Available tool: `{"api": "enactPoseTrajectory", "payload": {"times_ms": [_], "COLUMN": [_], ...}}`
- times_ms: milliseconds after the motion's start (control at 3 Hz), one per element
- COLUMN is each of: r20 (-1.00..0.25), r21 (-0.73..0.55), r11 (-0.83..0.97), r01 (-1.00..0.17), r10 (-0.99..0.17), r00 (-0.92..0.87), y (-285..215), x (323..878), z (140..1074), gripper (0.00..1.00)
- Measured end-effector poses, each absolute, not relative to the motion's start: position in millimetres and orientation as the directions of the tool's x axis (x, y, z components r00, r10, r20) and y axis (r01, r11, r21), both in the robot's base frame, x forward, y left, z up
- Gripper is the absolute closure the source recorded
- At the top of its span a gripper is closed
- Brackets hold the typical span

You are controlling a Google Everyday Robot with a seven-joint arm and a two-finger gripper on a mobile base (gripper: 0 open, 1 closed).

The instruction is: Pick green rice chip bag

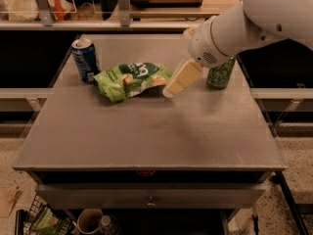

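1. Plainly, nothing is picked yet: the green rice chip bag [131, 80] lies crumpled on the worktop [156, 131], towards the far side and a little left of the middle.
2. My claw [171, 88] hangs slanted down just beside the bag's right end. It is wide apart, but I cannot tell whether it touches the foil.
3. I judge the reach to be nearly done, since the claw is already at the bag rather than well apart from it.
4. A blue can [85, 58] stands just left of the bag, and a green can [221, 73] stands to the right, behind my arm. Neither is my target.
5. What is left, as I see it, is to set the claw over the bag, clamp on the foil and lift it off the worktop.
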State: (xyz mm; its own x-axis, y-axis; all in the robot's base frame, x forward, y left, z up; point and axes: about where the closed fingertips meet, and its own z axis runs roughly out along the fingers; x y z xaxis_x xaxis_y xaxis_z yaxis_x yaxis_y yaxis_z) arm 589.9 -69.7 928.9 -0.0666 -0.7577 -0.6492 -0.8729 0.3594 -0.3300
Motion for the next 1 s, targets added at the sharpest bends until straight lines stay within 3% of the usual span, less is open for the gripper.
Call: {"api": "enactPoseTrajectory", "payload": {"times_ms": [333,1000], "r20": [-0.652,-0.633], "r21": [-0.337,-0.181], "r11": [0.323,0.332], "r01": [-0.884,-0.926], "r10": [-0.758,-0.760], "r00": [-0.028,-0.149], "y": [-55.8,-19.8], "x": [594.4,624.2], "z": [918.9,880.7], "gripper": [0.00,0.00]}}
